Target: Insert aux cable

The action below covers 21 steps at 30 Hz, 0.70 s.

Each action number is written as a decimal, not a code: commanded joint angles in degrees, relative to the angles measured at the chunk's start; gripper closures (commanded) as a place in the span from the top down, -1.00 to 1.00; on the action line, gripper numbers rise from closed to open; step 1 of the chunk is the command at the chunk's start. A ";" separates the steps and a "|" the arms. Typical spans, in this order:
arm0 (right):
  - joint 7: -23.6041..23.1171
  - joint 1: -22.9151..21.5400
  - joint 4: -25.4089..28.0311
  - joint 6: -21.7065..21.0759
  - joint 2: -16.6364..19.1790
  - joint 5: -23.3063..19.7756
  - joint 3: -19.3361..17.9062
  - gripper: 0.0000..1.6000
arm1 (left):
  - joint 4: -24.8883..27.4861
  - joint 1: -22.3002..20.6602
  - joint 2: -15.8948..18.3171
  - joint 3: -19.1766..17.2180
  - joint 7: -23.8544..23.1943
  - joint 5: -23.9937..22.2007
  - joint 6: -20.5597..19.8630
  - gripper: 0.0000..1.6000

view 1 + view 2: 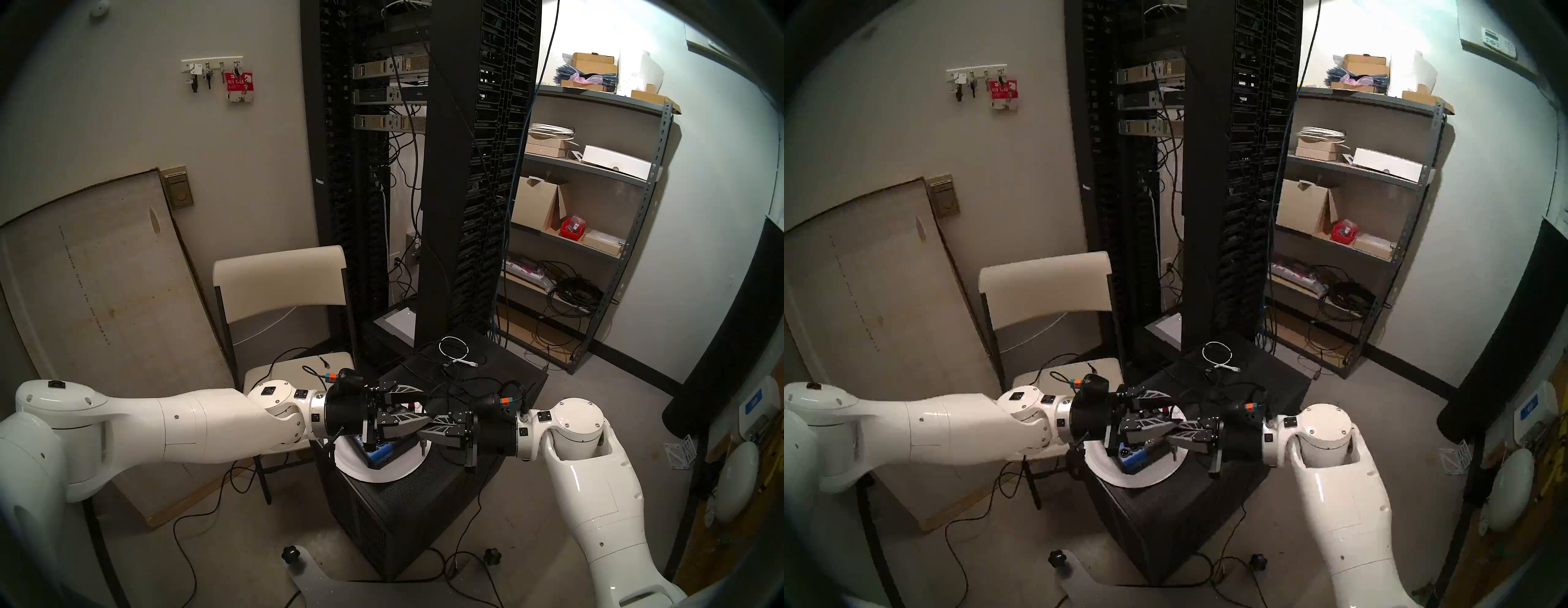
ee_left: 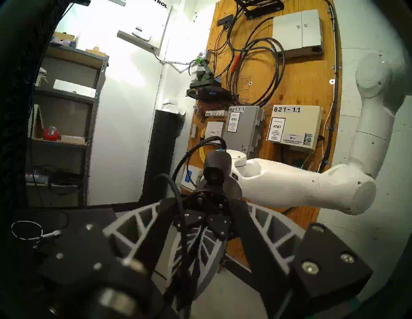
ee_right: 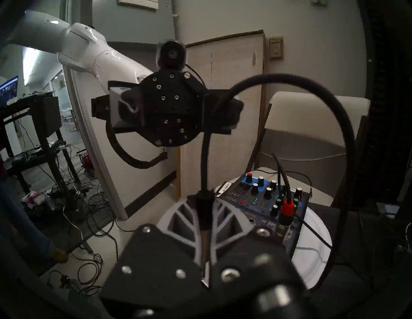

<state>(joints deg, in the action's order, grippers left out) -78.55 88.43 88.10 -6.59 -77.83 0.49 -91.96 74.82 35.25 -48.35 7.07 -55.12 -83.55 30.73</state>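
Observation:
In the right wrist view my right gripper (image 3: 204, 203) is shut on the aux cable's slim black barrel plug (image 3: 204, 219). Its cord (image 3: 289, 81) arches up and over to the right. In the head view the right gripper (image 1: 422, 432) holds the plug with its silvery tip (image 1: 423, 446) pointing down above the white plate (image 1: 373, 473), right of the blue mixer (image 1: 382, 454). My left gripper (image 1: 413, 409) is open, its fingers straddling the right gripper's fingertips and cord; the left wrist view shows this too (image 2: 200, 206). The mixer (image 3: 263, 201) has a red-banded plug (image 3: 287, 208) in it.
The plate rests on a black perforated cabinet (image 1: 424, 505). A coiled white cable (image 1: 454, 348) and loose black cords lie on the black box behind. A beige folding chair (image 1: 280, 288) stands at the left, a tall server rack (image 1: 445, 170) behind, shelves (image 1: 594, 246) at the right.

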 commanded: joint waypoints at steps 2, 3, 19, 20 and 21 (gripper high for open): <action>-0.24 -0.67 0.56 0.05 -0.43 -0.49 0.13 -1.00 | 1.12 -0.16 0.98 -0.38 -0.64 -1.02 -0.57 0.29; -0.29 -0.69 0.53 0.09 -0.42 -0.53 0.13 -1.00 | 1.17 -0.11 1.03 -0.32 -0.59 -1.04 -0.68 0.29; -0.85 -0.72 0.47 0.50 -0.58 -0.48 -0.14 -1.00 | -0.67 0.87 -0.10 0.69 -0.57 -0.73 -1.31 0.04; -0.90 -0.74 0.46 0.51 -0.59 -0.47 -0.16 -1.00 | -0.79 0.90 -0.18 0.70 -0.59 -0.75 -1.31 0.05; -0.93 -0.75 0.44 0.54 -0.61 -0.46 -0.18 -1.00 | -0.97 0.87 -0.30 0.75 -0.68 -0.72 -1.41 0.07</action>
<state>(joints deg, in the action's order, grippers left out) -79.44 88.39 87.86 -6.05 -78.08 0.59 -91.92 74.61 36.17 -47.72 7.97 -55.93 -84.28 29.29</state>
